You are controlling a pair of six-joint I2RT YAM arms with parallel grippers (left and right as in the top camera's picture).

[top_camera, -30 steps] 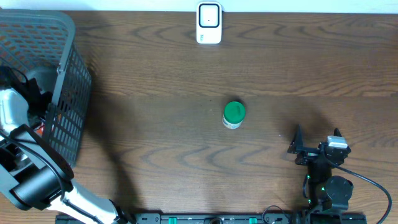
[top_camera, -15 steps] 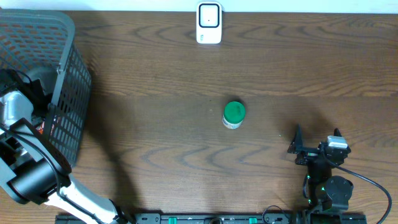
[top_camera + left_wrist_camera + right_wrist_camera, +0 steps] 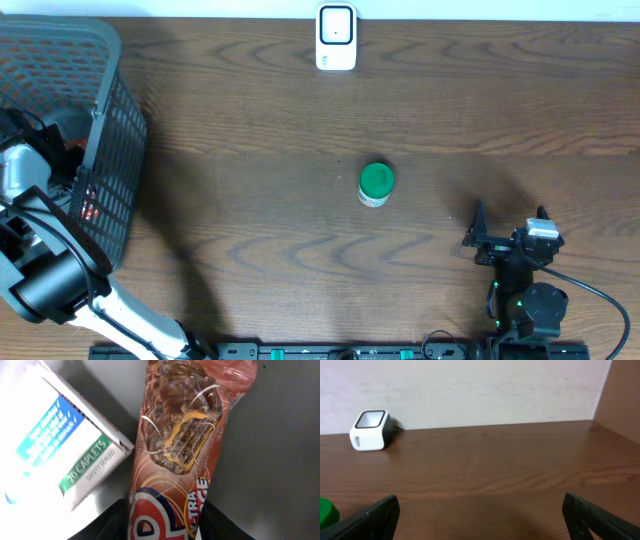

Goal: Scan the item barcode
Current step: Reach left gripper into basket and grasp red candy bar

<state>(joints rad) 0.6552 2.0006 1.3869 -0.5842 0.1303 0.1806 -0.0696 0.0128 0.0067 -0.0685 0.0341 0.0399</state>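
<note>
Inside the basket (image 3: 110,130), the left pincer (image 3: 162,522) pinches the slick snack packet (image 3: 175,445) by 1 end beside a caplets box (image 3: 60,450), so it may slip or snag when lifted toward the scanner (image 3: 336,37); the right pincer (image 3: 482,517) sits spread.

Overhead: straight down, scanner (image 3: 336,37) at the top edge. Right wrist: low, facing the scanner from well back, shared with overhead. Left wrist: well left of the scanner, jammed up against a snack wrapper (image 3: 175,450).
</note>
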